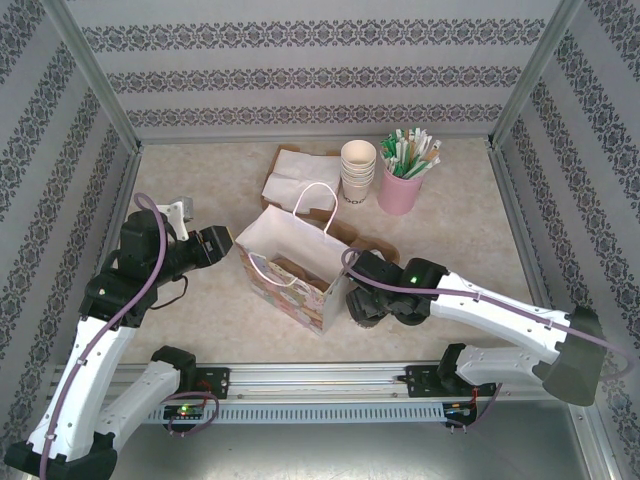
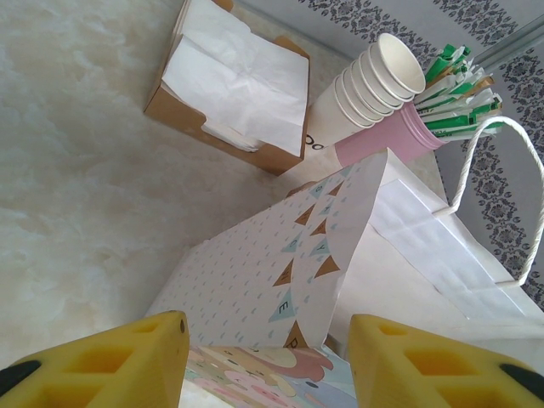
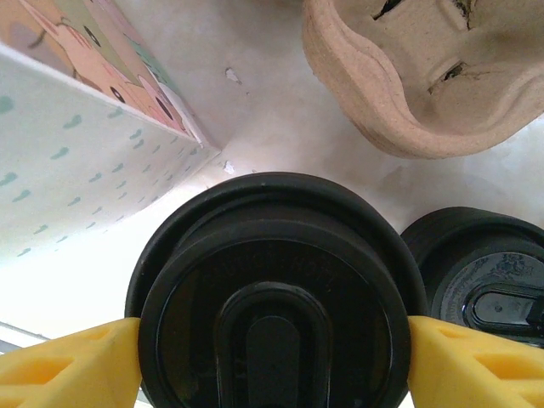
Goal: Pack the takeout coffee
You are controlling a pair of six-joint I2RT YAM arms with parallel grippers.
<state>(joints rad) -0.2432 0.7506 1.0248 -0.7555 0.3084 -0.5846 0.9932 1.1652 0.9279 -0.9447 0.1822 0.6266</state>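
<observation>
The takeout coffee (image 3: 276,297) shows its round black dome lid from above. My right gripper (image 3: 276,361) is closing on it, a yellow finger (image 3: 72,370) at each side. In the top view this gripper (image 1: 362,300) sits low over the table just right of the patterned paper bag (image 1: 285,270), which stands open with white handles. My left gripper (image 1: 228,245) is at the bag's left side. Its yellow fingers (image 2: 127,357) stand half open, with the bag's corner (image 2: 289,280) ahead between them, untouched.
A squat black lid lies right beside the takeout coffee. A moulded pulp cup carrier (image 3: 416,76) sits just behind the bag. At the back are a napkin box (image 1: 300,175), stacked cream cups (image 1: 358,170) and a pink holder of straws (image 1: 403,180).
</observation>
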